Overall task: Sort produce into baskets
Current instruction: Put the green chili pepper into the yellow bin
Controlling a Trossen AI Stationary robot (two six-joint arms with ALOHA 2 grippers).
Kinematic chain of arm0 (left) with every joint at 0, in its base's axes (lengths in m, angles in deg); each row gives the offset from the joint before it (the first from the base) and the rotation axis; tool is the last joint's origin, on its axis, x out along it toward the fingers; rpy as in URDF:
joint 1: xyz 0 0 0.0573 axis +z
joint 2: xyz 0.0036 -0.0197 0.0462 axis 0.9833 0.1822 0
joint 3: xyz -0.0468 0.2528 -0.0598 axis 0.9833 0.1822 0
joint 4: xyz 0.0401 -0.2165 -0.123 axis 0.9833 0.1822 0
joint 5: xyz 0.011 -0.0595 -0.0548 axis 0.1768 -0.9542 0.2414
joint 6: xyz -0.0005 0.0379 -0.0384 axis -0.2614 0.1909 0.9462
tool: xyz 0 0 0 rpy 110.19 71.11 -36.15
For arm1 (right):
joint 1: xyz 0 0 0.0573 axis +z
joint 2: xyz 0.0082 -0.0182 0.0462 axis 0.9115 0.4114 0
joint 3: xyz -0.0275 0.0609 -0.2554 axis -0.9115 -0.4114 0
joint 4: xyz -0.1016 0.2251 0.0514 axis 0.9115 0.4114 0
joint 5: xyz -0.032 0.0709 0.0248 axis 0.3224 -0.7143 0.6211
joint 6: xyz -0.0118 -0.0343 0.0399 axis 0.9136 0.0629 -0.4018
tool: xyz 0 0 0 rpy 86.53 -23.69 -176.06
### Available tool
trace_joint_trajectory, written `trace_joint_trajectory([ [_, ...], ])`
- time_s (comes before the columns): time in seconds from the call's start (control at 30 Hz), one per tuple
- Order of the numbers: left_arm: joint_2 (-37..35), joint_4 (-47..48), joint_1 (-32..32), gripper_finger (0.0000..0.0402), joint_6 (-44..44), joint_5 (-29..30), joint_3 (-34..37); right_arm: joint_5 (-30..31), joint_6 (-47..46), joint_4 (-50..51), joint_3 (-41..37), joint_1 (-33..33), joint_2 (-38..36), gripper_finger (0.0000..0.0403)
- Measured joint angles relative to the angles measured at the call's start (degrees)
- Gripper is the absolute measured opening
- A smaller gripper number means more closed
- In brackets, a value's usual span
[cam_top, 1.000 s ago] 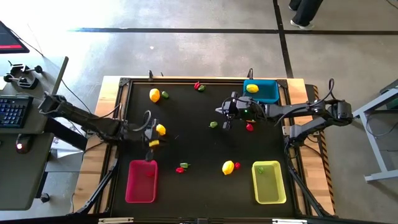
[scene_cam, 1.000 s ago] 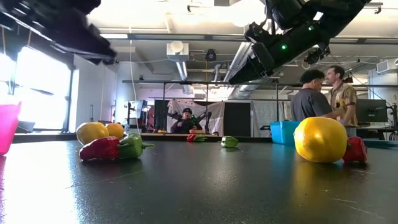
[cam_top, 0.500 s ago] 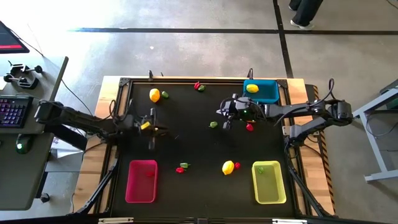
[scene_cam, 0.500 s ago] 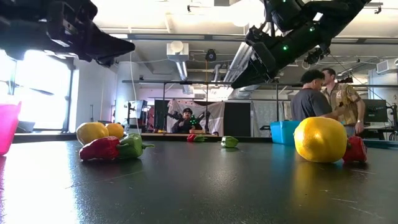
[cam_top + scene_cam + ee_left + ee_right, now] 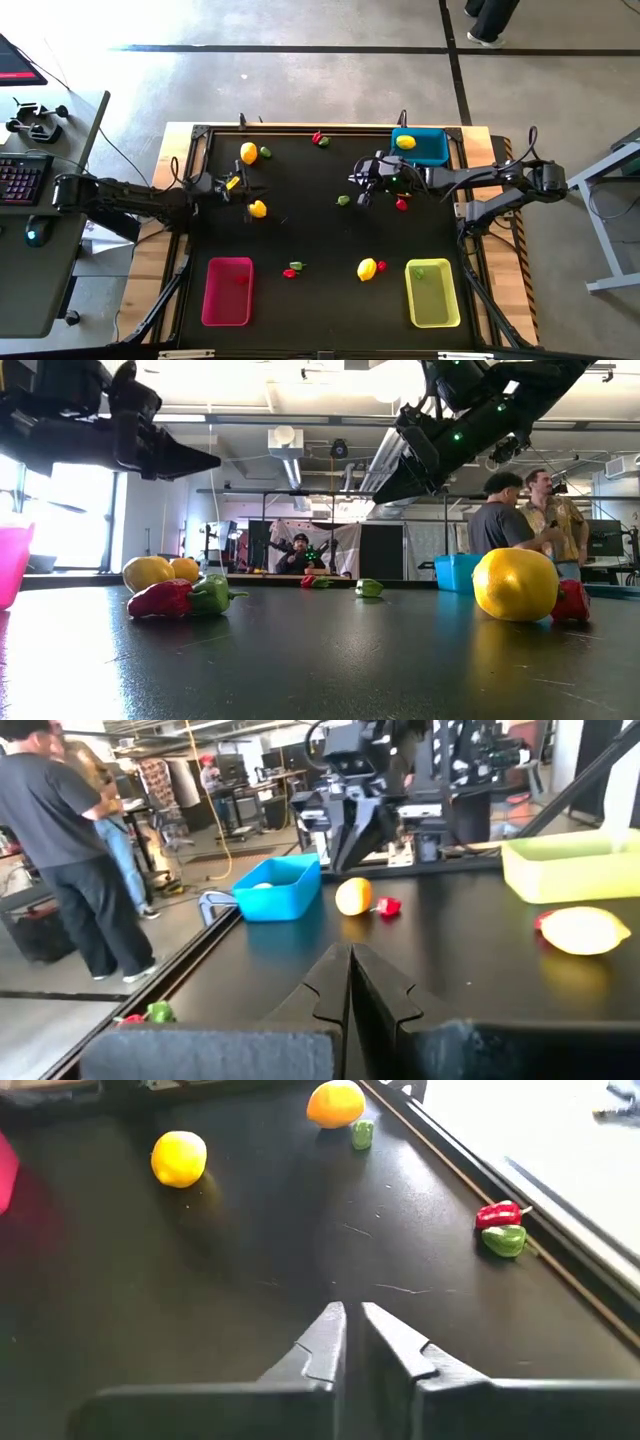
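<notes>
— Produce lay scattered over the black table (image 5: 310,230): a lemon (image 5: 258,209) at about nine o'clock from the middle, another lemon (image 5: 367,268) with a red bit toward five o'clock, a third lemon (image 5: 248,152) with a green bit near eleven o'clock.

— And the baskets?

— The blue basket (image 5: 432,150) sat at one o'clock with a lemon inside, the pink basket (image 5: 227,291) at seven, the yellow-green basket (image 5: 432,293) at five.

— The claws?

— The left claw (image 5: 238,186) hung at nine o'clock, just beside the first lemon, fingers pressed together, holding nothing. The right claw (image 5: 360,190) hovered near the centre, above a green piece (image 5: 343,200), fingers a slit apart, empty.
</notes>
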Motion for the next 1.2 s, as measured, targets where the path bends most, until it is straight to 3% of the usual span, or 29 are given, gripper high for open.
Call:
trace_joint_trajectory([
  [0.2,0.0,0.35,3.06,0.0,-0.12,-2.35,0.0,0.02,-3.34,-0.98,0.02,1.77,1.56,0.0098],
  [0.5,0.0,2.08,4.33,0.0,-1.35,-2.85,0.0,0.06,-1.87,-18.88,0.24,10.94,16.02,0.0207],
  [0.63,0.0,2.94,4.31,0.0,-4.16,-2.92,0.0,0.06,-1.86,-20.21,3.6,15.45,20.93,0.024],
  [0.87,0.0,3.06,4.31,0.0,-4.52,-2.92,0.0,0.0,0.55,-19.81,13.29,21.39,29.49,0.0257],
  [1.2,0.0,3.89,4.31,0.0,-2.93,-2.94,0.0,-1.33,2.4,-12.46,23.06,24.63,37.15,0.0257],
])
